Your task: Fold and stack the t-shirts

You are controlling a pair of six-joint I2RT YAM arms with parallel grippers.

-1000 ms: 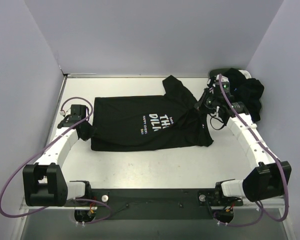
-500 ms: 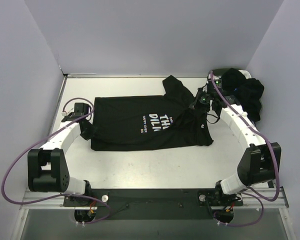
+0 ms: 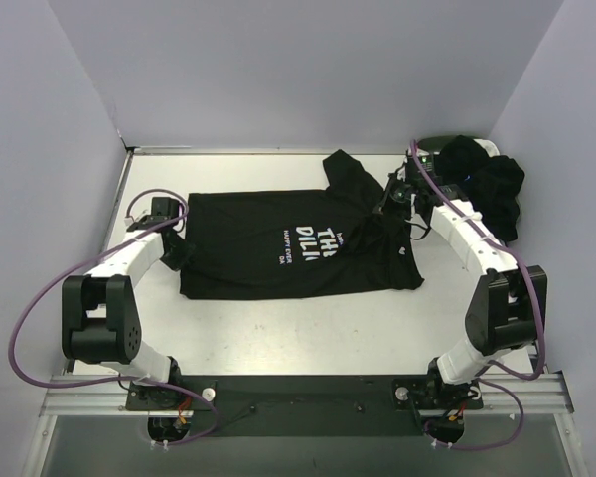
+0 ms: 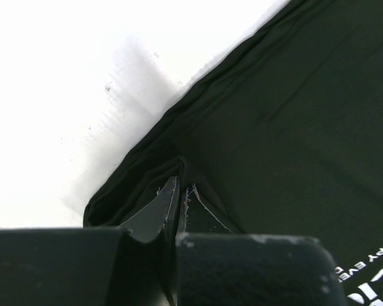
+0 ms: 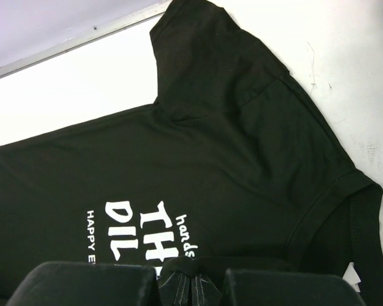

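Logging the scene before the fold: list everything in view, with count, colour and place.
printed t-shirt: one, black with white lettering, spread mid-table
clothes pile: one heap, black, far right corner, item count unclear
basket: one, dark, at the pile's far side, mostly hidden
table: one, white, under everything
cables: two, purple, looping along each arm
left gripper: one, black, shut on the printed t-shirt's left edge
right gripper: one, black, shut on its cloth near the collar

"HAPPY EVER", perhaps "hands", on t-shirt (image 5: 255,146)
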